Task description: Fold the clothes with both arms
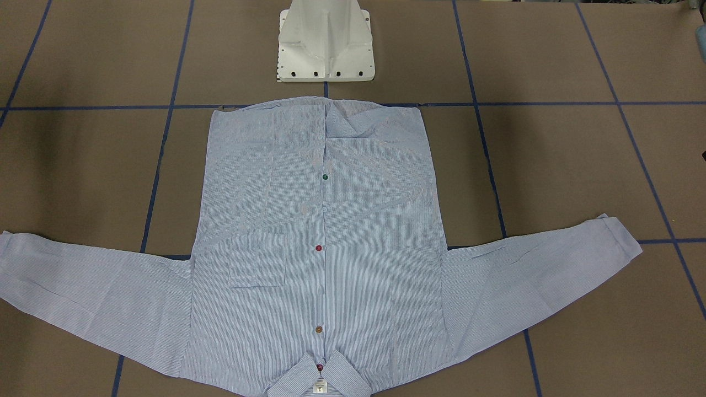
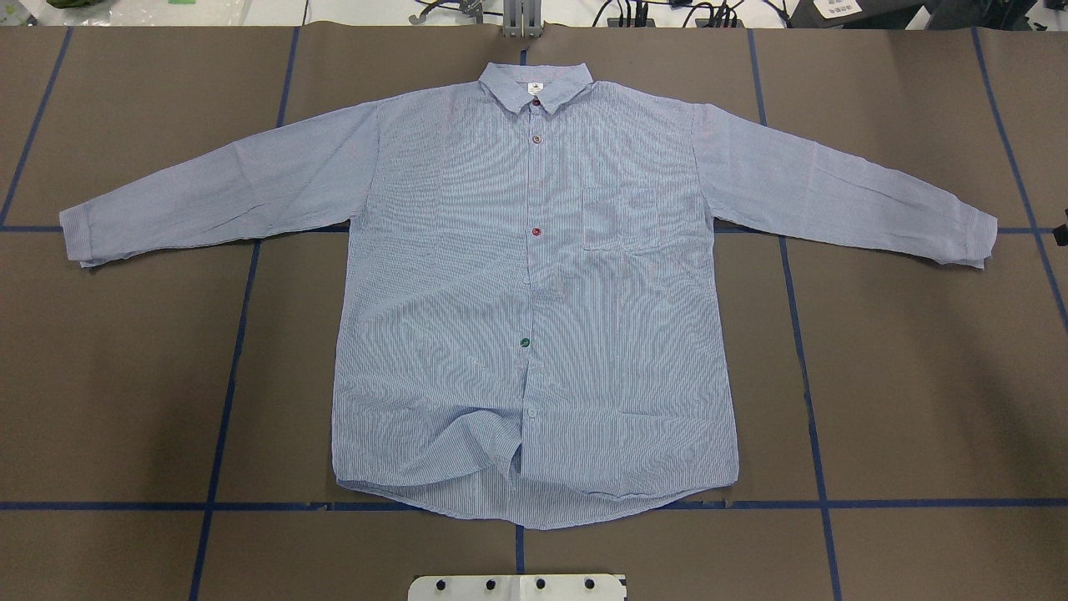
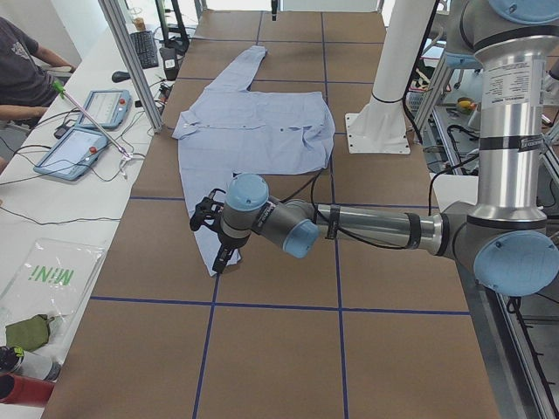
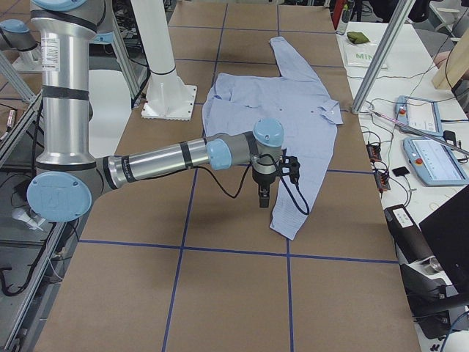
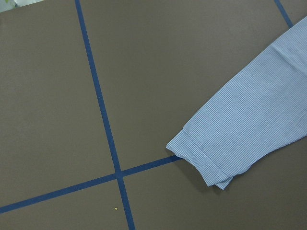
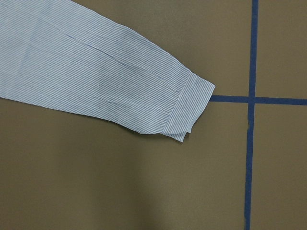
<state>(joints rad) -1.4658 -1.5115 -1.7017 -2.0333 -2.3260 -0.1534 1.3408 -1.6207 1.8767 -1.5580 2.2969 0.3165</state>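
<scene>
Nearest, the left arm (image 3: 376,229) stretched out low from the pedestal (image 3: 377,131) side. Its left gripper (image 3: 216,264) pointed down over the left cuff (image 5: 201,158). Jaws seen only side-on from the counter's end, so cannot tell if spread or pressed together. Same for the right arm (image 4: 161,165): the right gripper (image 4: 262,203) pointed down over the right cuff (image 6: 192,105), jaws' state cannot be told. Neither wrist view showed any fingers, just a cuff lying flat on the brown counter (image 2: 918,376) near a crossing of blue tape lines (image 5: 103,120).

The shirt (image 2: 534,292) lay flat and buttoned, front up, right in front of the pedestal. Its hem (image 2: 534,513) was on the side nearest the pedestal and the collar (image 2: 536,83) on the far side. Both sleeves spread wide out to either side of the pedestal, angled slightly back toward it. The hem was rumpled close to the pedestal, with a fold by the placket. The chest pocket (image 2: 622,219) sat on the half to the pedestal's right. The green button (image 2: 525,342) was closer to the pedestal than the magenta button (image 2: 536,231).
</scene>
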